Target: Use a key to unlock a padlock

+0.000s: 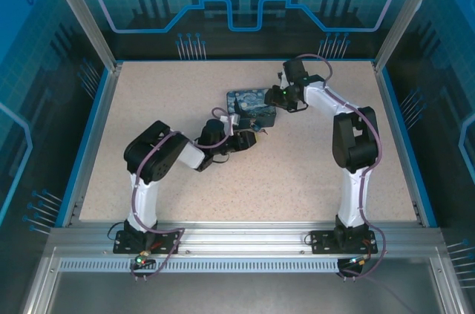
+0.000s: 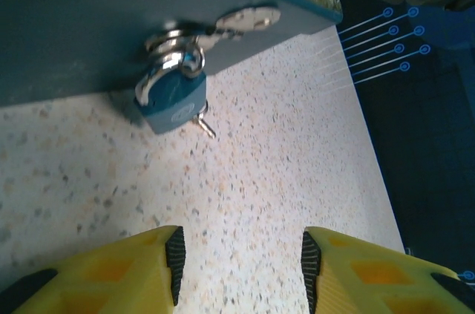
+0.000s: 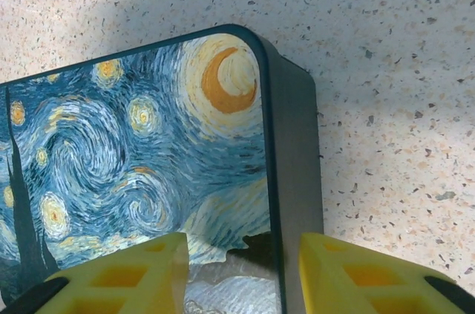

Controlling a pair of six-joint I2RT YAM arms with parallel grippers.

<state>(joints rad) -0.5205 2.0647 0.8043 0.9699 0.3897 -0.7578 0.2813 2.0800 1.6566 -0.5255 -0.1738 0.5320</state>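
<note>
Our left arm folds at the elbow and reaches toward the tin [image 2: 74,24]. Its end effector [image 2: 241,273] is released, fingers apart above the counter [image 2: 260,180]. The padlock [image 2: 172,99] sits against the tin's wall, the key [image 2: 202,125] jutting from its base; its round stamp is unreadable. Our right end effector [image 3: 237,273], also released, straddles the tin's edge.

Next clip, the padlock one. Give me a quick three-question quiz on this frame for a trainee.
1. True or false: the padlock lies out on the table, apart from the painted tin.
2. The fingers of the right gripper straddle: A) the tin's edge B) the padlock C) bare table.
3. Fill in: the jaws of the left gripper are ___.
Key: 1 false, it sits against the tin's side; 2 A; 3 open, nothing between them.
</note>
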